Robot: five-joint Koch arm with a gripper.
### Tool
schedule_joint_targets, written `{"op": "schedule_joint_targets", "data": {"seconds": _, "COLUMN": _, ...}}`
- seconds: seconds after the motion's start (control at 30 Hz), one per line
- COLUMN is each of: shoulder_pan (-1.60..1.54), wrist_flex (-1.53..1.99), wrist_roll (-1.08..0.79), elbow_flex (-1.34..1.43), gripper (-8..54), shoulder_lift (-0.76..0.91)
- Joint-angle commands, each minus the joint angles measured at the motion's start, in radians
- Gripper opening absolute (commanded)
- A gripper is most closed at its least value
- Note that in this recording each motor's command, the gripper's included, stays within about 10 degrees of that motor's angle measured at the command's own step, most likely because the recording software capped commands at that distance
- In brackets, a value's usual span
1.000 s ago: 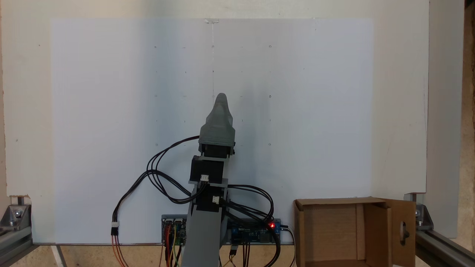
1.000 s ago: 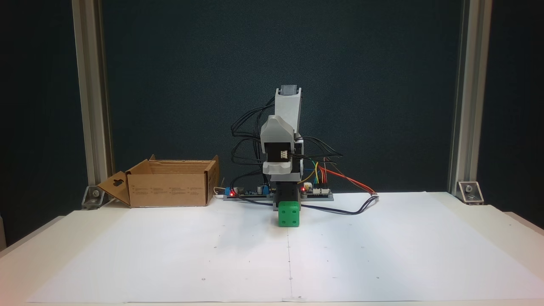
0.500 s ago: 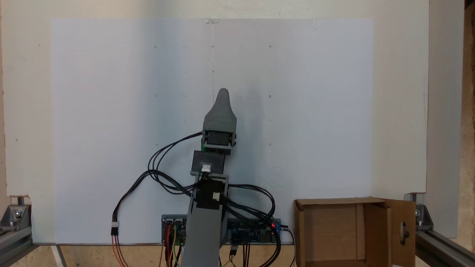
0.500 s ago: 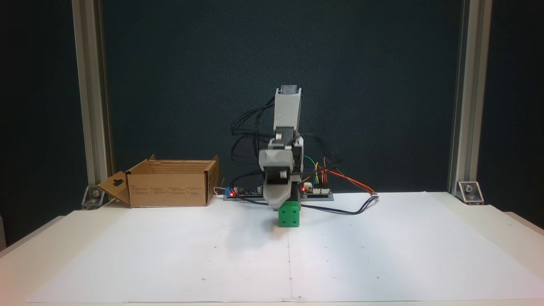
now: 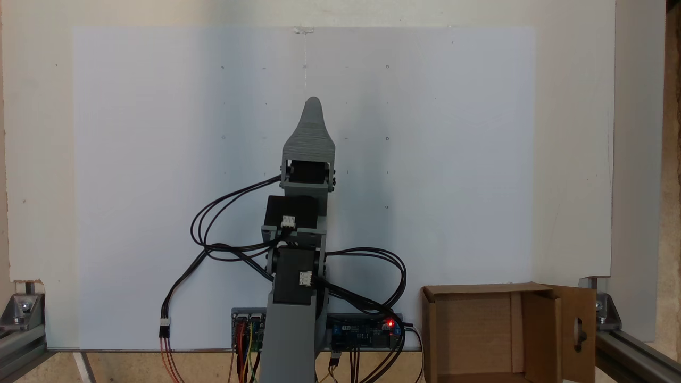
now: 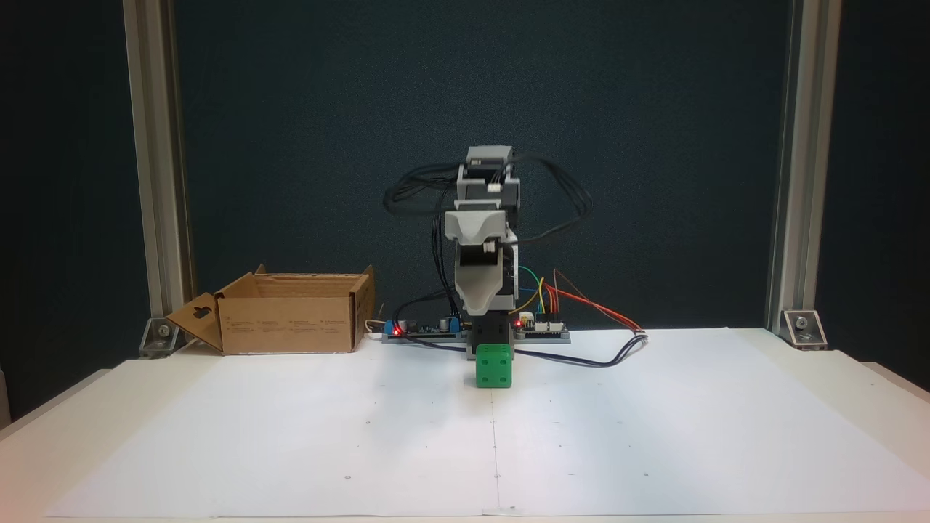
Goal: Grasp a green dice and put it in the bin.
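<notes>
The green dice [image 6: 494,366] sits on the white paper in the middle of the table, just in front of the arm's base. Under the arm in a fixed view from above, the dice is hidden. My gripper [image 6: 483,309] hangs above and in front of the dice, pointing down and forward, apart from it. From above, my gripper [image 5: 313,103] shows as one grey pointed jaw, the other jaw hidden beneath it. The bin [image 6: 290,314], a brown cardboard box with a keyhole flap, stands open at the left rear; seen from above, the bin [image 5: 537,319] is at the bottom right.
Black cables [image 5: 223,234] loop around the arm, and controller boards [image 6: 541,328] with red lights lie by its base. Aluminium frame posts [image 6: 788,181] stand at the table's rear corners. White paper [image 6: 654,436] covers the table.
The arm has lifted and stretched forward, so the gripper now sits higher and reaches further over the paper. The dice has stayed in place.
</notes>
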Motion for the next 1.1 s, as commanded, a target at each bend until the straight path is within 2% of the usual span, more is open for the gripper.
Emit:
{"op": "schedule_joint_targets", "data": {"seconds": 0.0, "shoulder_pan": -0.003, "wrist_flex": 0.159, "wrist_roll": 0.023, "elbow_flex": -0.100, "gripper": 43.8, "shoulder_lift": 0.104}}
{"op": "schedule_joint_targets", "data": {"seconds": 0.5, "shoulder_pan": 0.003, "wrist_flex": 1.026, "wrist_roll": 0.028, "elbow_flex": -0.443, "gripper": 43.5, "shoulder_lift": 0.101}}
{"op": "schedule_joint_targets", "data": {"seconds": 0.8, "shoulder_pan": 0.009, "wrist_flex": 1.092, "wrist_roll": 0.028, "elbow_flex": -0.451, "gripper": 43.6, "shoulder_lift": 0.101}}
{"op": "schedule_joint_targets", "data": {"seconds": 1.07, "shoulder_pan": 0.006, "wrist_flex": 1.088, "wrist_roll": 0.029, "elbow_flex": -0.319, "gripper": 44.5, "shoulder_lift": 0.110}}
